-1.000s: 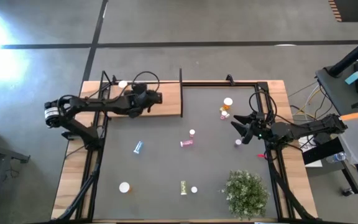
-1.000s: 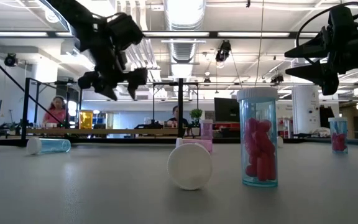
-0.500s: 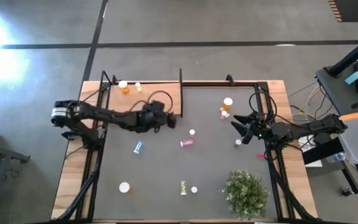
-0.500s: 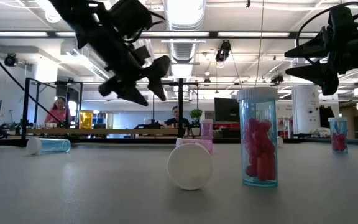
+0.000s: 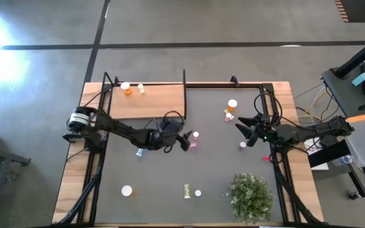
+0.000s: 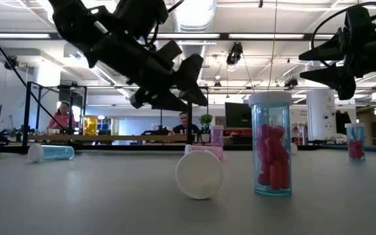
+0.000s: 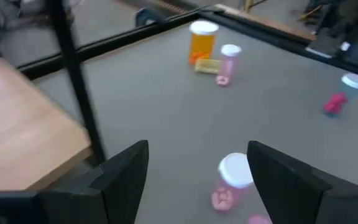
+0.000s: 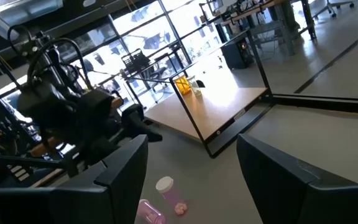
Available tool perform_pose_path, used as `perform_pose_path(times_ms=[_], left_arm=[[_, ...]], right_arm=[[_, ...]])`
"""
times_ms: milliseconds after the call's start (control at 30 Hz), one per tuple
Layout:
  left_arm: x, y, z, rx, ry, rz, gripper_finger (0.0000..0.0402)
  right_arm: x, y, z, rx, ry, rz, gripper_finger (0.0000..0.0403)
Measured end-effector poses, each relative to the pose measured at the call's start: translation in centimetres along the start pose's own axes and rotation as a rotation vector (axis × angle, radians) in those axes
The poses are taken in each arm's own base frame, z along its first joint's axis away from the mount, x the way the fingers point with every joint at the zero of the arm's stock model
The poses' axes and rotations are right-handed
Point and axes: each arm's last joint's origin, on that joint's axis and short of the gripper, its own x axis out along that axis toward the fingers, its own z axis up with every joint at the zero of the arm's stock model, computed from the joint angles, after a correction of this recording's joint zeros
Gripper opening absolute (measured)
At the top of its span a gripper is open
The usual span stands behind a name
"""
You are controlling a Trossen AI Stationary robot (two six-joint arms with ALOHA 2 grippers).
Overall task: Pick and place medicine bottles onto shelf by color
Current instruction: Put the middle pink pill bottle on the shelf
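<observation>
While an orange bottle and a yellow-green one already stand at the far left corner of the shelf [image 5: 151, 101], most of the medicine bottles are still scattered on the counter [image 5: 170, 171]. A white-capped pink bottle [image 5: 196, 135] stands near the middle, with a second pink one [image 5: 191, 145] lying on its side just beside it. A blue bottle [image 5: 140, 151] lies to the left. A cluster with a larger orange bottle [image 5: 232, 105] sits toward the far right, another blue bottle [image 5: 243, 145] stands near the right arm, an orange one [image 5: 127, 190] stands at the near left, and a yellow-green one [image 5: 187, 190] lies along the near edge beside the green plant [image 5: 251, 195].

The step in hand looks like a reach for the next pick. The left tool [image 5: 185, 141] hangs over the middle of the counter with its fingers spread wide and nothing between them. In the left wrist view, the upright pink bottle [image 7: 235, 171] sits framed between the two fingers. The next move probably calls for lowering until the fingers straddle the bottle's body, closing without knocking the bottle lying next to it, then carrying it to a pink spot on the shelf.

The right tool [image 5: 246, 131] waits above the counter's right side, also spread open and empty.

No brand, label or writing can be read on any bottle.
</observation>
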Motion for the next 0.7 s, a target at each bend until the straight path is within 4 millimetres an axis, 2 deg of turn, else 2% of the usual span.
perform_pose_path(times_ms=[200,400,700], left_arm=[[1.4,-1.1,-1.8,0.073,-0.091,-0.056,0.0257],[2.6,-1.4,-3.6,0.120,-0.132,-0.065,0.0257],[4.2,-1.9,-4.3,0.203,-0.132,-0.050,0.0257]], right_arm=[[0.0,0.0,0.0,0.000,0.000,0.000,0.0237],[0.0,0.0,0.0,0.000,0.000,0.000,0.0237],[0.0,0.0,0.0,0.000,0.000,0.000,0.0237]])
